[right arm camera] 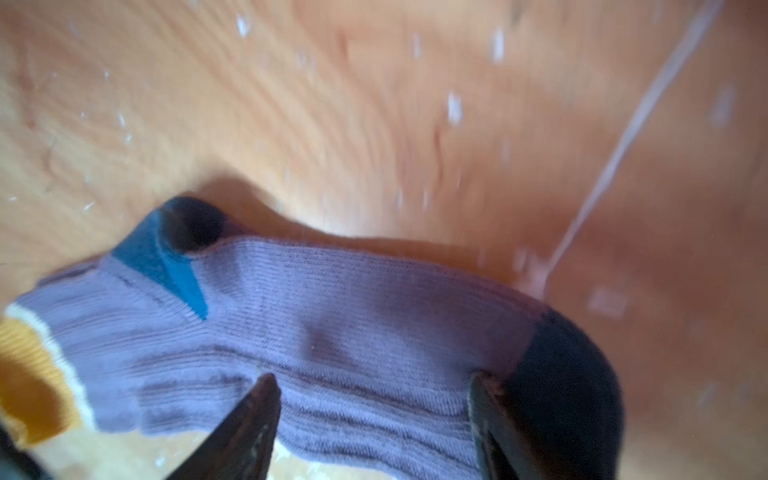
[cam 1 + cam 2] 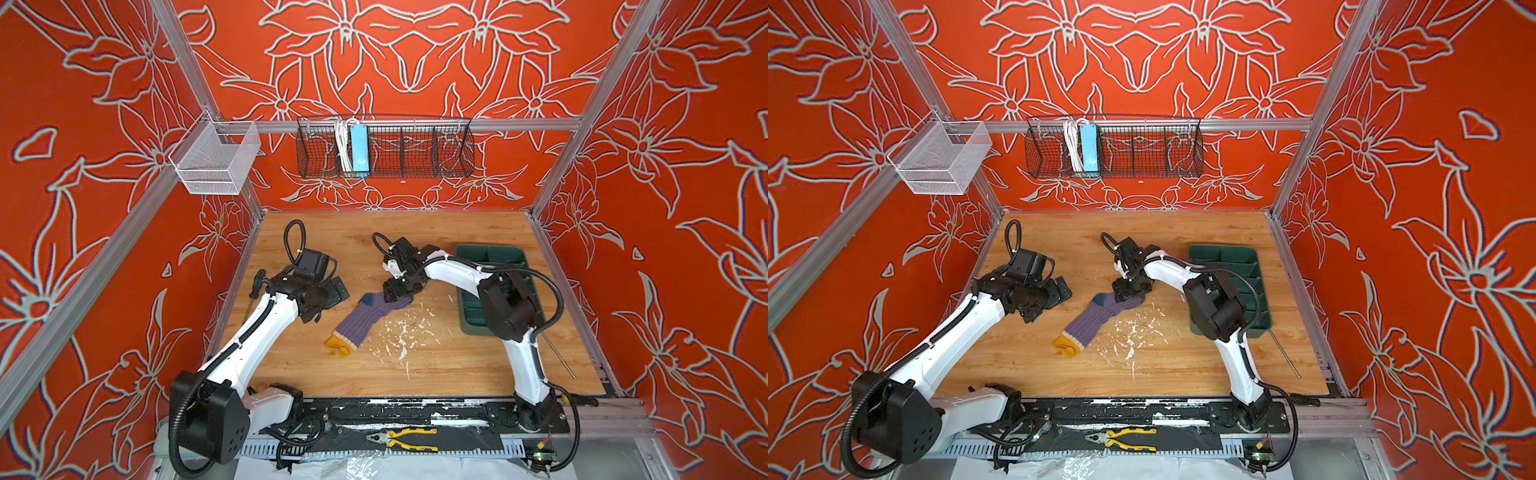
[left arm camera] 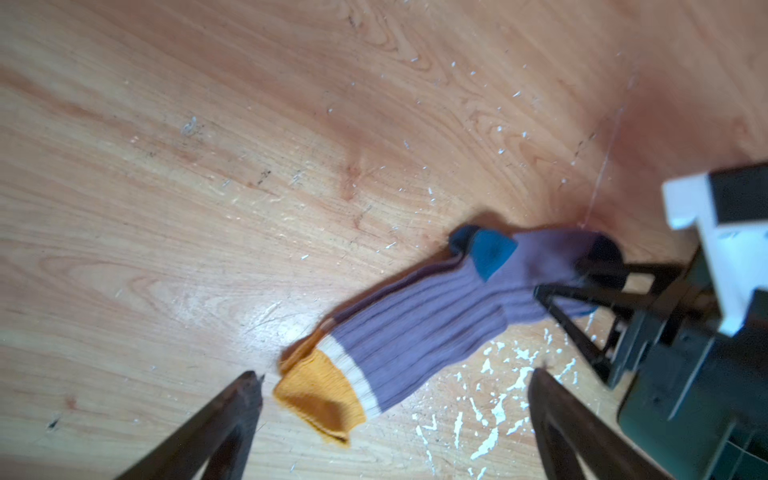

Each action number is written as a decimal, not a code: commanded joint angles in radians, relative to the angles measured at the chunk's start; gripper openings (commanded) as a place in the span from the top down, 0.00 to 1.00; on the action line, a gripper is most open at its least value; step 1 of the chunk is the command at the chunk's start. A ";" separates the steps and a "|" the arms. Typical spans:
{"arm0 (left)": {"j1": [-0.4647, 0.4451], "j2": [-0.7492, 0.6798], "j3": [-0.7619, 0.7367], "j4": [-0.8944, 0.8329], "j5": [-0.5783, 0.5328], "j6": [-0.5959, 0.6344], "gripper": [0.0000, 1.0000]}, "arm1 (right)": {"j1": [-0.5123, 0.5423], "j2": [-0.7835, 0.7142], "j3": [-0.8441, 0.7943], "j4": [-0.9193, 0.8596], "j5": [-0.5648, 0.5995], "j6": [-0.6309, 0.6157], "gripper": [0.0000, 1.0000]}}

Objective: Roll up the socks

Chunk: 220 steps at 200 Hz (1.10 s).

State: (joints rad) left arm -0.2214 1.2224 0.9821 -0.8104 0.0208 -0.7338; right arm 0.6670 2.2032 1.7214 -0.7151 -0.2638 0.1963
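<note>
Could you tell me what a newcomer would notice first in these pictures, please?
The red floral walls dominate both top views. At the middle of the table lies a purple sock with a mustard cuff, the right hand open over its dark toe end and the left hand open beside it. A green tray sits to the right.

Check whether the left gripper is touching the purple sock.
Apart. The left wrist view shows bare wood between both fingers of the left gripper and the purple sock.

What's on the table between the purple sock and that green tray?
Only white-flecked wooden tabletop separates ribbed purple sock from green plastic tray, in both top views.
</note>
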 commanded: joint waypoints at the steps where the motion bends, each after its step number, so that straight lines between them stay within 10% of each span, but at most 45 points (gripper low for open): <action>1: 0.009 0.017 0.029 -0.054 -0.001 0.026 0.03 | -0.007 0.172 0.119 -0.162 0.118 -0.161 0.27; 54: 0.010 -0.040 0.044 -0.047 0.056 0.170 0.03 | -0.012 0.252 0.441 -0.239 0.198 -0.318 0.25; 95: 0.010 -0.120 0.020 -0.011 -0.005 0.200 0.03 | -0.009 -0.066 0.210 -0.019 0.102 -0.318 0.24; 153: 0.010 -0.186 0.012 0.022 -0.112 0.106 0.03 | 0.028 -0.428 -0.259 0.384 -0.190 0.075 0.29; 220: 0.010 -0.333 -0.040 0.032 -0.088 0.089 0.03 | 0.149 -0.184 -0.178 0.492 -0.249 0.336 0.32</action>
State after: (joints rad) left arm -0.2161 0.9222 0.9512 -0.7723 -0.0513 -0.6254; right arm 0.8078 1.9350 1.4990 -0.2928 -0.4644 0.3828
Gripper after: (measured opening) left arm 0.975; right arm 0.680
